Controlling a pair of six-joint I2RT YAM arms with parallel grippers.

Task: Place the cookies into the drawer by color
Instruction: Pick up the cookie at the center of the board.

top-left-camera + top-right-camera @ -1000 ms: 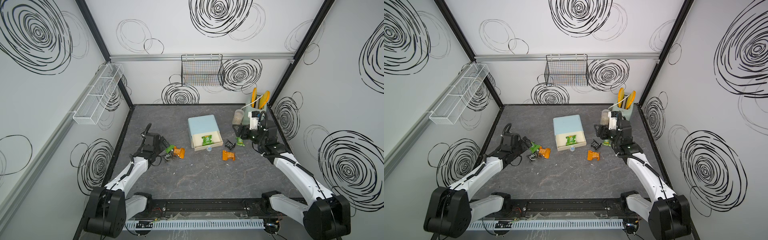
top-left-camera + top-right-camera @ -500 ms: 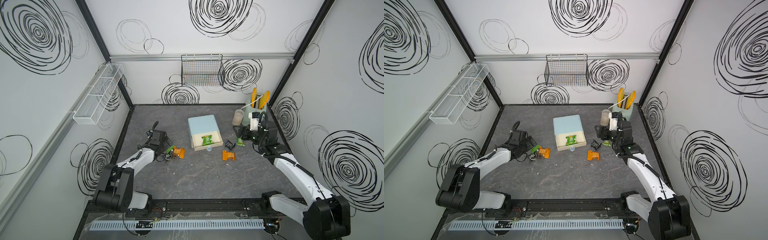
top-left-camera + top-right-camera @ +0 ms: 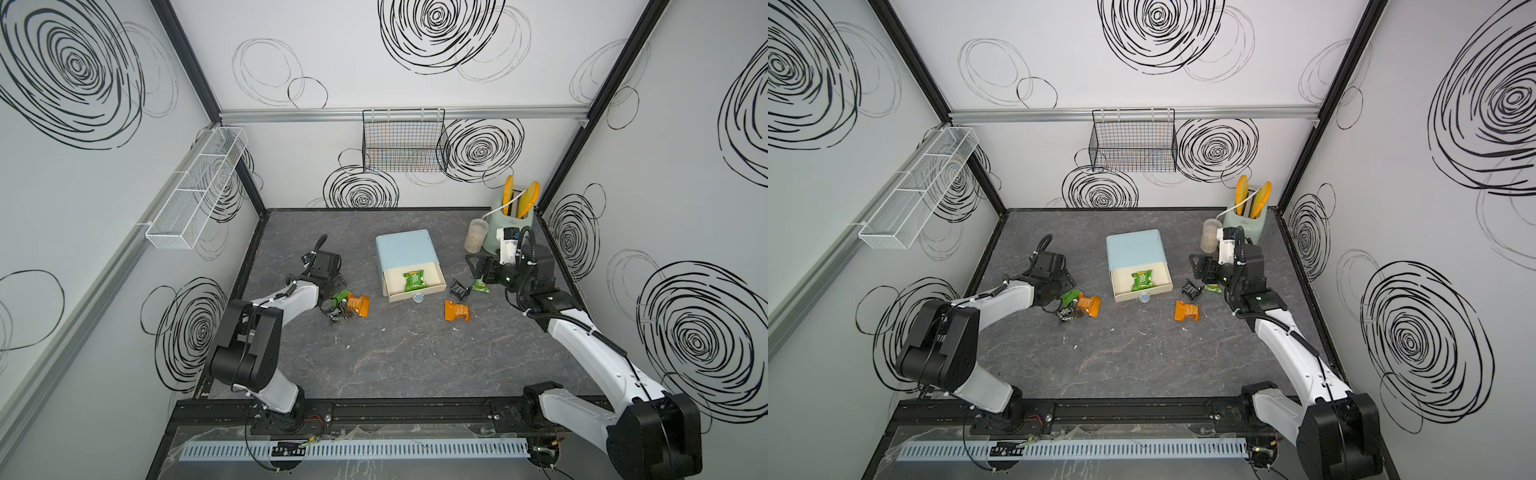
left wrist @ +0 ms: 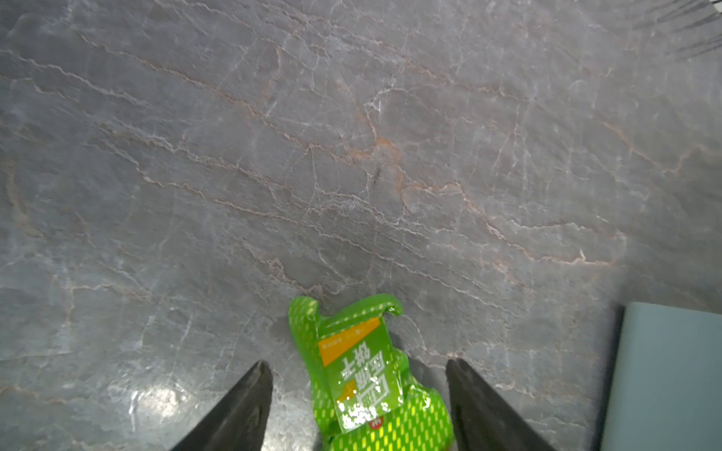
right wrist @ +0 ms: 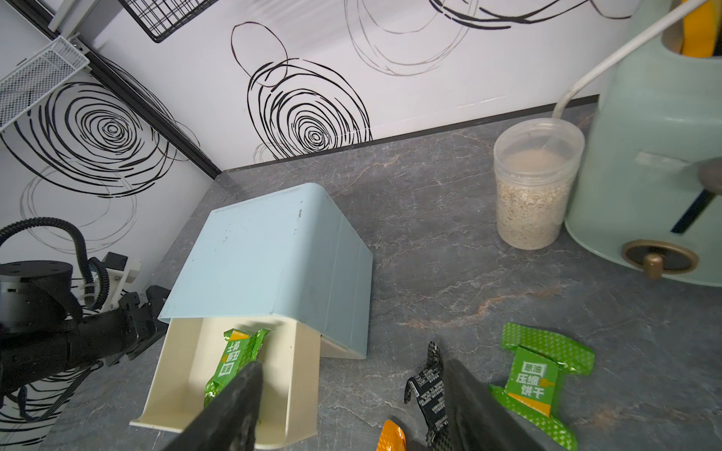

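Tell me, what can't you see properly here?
- Whatever lies beneath the pulled-out cream drawer of the small pale-blue boxy chest: hidden by that drawer in both top views.
- Crinkly bright-green packet between the open fingers of the left gripper: cut off by the left wrist view's bottom edge.
- Crinkly orange packet: mostly cut off by the right wrist view's bottom edge.

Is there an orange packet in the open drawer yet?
No, the open drawer holds only one green packet.
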